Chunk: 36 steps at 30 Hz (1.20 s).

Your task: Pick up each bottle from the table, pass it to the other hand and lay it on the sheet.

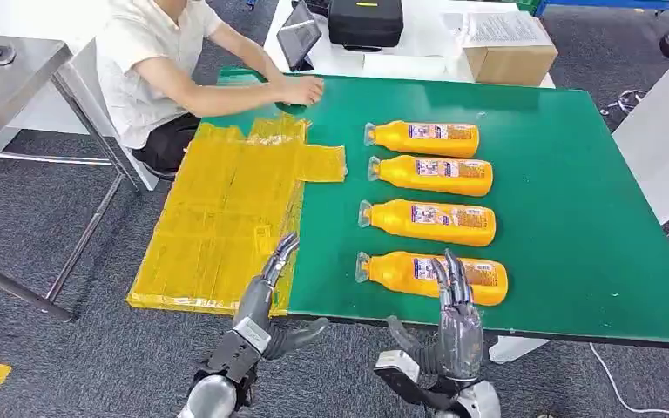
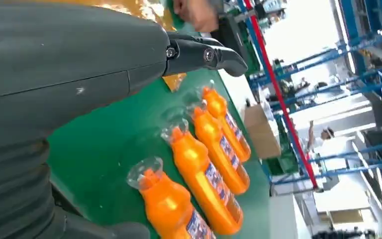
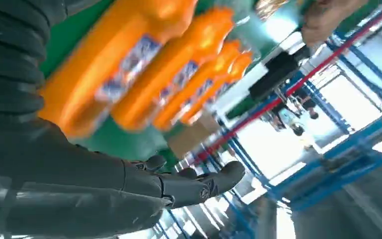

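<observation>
Several orange bottles lie in a column on the green table (image 1: 566,200), caps toward the yellow sheet (image 1: 218,209). The nearest bottle (image 1: 401,274) lies by the front edge; my right hand (image 1: 453,309) hovers over its label end with fingers straight and apart, holding nothing. My left hand (image 1: 261,300) is open at the front edge, its fingertips over the near corner of the sheet. In the left wrist view the nearest bottle (image 2: 171,209) and the bottles behind it run away from my left hand (image 2: 79,64). The right wrist view shows the nearest bottle (image 3: 109,69) beyond my right hand (image 3: 129,184).
A person in a white shirt (image 1: 148,61) sits at the far left corner, one hand (image 1: 300,90) resting on the table by the sheet's far end. A tablet (image 1: 299,37), a black case (image 1: 364,22) and a cardboard box (image 1: 510,52) stand behind the table.
</observation>
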Available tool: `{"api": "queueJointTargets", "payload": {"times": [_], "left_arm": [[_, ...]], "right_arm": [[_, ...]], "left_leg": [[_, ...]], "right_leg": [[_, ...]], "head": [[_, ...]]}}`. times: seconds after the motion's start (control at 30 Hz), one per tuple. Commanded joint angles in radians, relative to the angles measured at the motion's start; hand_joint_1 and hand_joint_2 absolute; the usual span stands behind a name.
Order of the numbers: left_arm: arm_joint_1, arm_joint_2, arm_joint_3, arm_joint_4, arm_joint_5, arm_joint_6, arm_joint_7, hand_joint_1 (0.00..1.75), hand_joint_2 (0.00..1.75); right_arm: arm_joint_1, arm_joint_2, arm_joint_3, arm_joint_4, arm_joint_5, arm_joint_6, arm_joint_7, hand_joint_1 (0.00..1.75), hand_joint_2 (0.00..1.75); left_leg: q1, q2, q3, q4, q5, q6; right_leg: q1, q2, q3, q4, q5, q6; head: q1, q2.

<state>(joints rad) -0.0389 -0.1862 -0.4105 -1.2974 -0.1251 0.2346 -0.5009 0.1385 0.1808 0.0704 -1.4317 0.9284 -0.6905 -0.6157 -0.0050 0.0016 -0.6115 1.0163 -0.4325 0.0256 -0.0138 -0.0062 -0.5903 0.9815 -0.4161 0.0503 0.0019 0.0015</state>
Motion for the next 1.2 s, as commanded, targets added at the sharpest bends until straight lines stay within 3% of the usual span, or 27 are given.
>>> {"api": "queueJointTargets", "payload": {"times": [0.03,0.2,0.27,0.5,0.53,0.73,1.2], "left_arm": [[-0.078,0.005,-0.045,0.116,0.012,-0.016,0.006,0.00,1.75],[-0.082,0.005,-0.047,0.117,0.013,-0.019,0.006,0.00,1.75],[-0.088,0.007,-0.052,0.119,0.014,-0.024,0.006,0.00,1.75],[-0.093,0.002,-0.056,0.114,0.012,-0.028,0.014,0.00,1.75],[-0.090,0.001,-0.057,0.113,0.009,-0.030,0.018,0.00,1.75],[-0.094,-0.006,-0.054,0.117,-0.013,-0.008,0.028,0.00,1.75],[-0.104,-0.008,-0.055,0.121,-0.006,-0.027,0.030,0.00,1.75]], "right_arm": [[-0.121,-0.021,-0.231,0.139,0.147,-0.008,0.060,0.00,1.75],[-0.147,-0.045,-0.239,0.163,0.194,-0.008,0.093,0.00,1.75],[-0.166,-0.065,-0.238,0.193,0.255,-0.008,0.164,0.00,1.75],[-0.233,-0.175,-0.089,0.363,0.212,-0.002,0.330,0.00,1.75],[-0.233,-0.200,-0.046,0.375,0.220,0.016,0.391,0.00,1.75],[-0.251,-0.256,0.028,0.431,0.243,0.059,0.492,0.00,1.75],[-0.259,-0.281,0.035,0.447,0.291,0.045,0.538,0.00,1.75]], "left_leg": [[0.000,-0.001,0.004,-0.002,0.000,-0.001],[0.000,-0.001,0.003,-0.001,0.000,-0.001],[0.001,-0.001,0.005,-0.001,-0.001,-0.002],[0.001,0.001,0.006,-0.001,-0.001,-0.002],[0.001,0.001,0.004,-0.001,-0.001,-0.001],[0.000,0.000,0.003,-0.001,-0.001,-0.001],[0.000,0.000,0.004,-0.001,-0.001,-0.002]], "right_leg": [[0.000,0.000,0.004,-0.002,0.000,-0.001],[0.000,0.000,0.003,-0.001,0.000,-0.001],[0.001,0.000,0.005,-0.002,-0.001,-0.002],[0.001,0.001,0.006,-0.003,0.000,-0.002],[0.001,0.001,0.004,-0.002,0.000,-0.001],[0.000,0.001,0.004,-0.001,0.000,-0.001],[0.001,0.001,0.004,-0.001,-0.001,-0.002]], "head": [[0.000,0.000],[0.000,0.000],[0.000,0.000],[0.000,0.000],[0.000,0.000],[0.000,0.000],[-0.001,0.000]]}}
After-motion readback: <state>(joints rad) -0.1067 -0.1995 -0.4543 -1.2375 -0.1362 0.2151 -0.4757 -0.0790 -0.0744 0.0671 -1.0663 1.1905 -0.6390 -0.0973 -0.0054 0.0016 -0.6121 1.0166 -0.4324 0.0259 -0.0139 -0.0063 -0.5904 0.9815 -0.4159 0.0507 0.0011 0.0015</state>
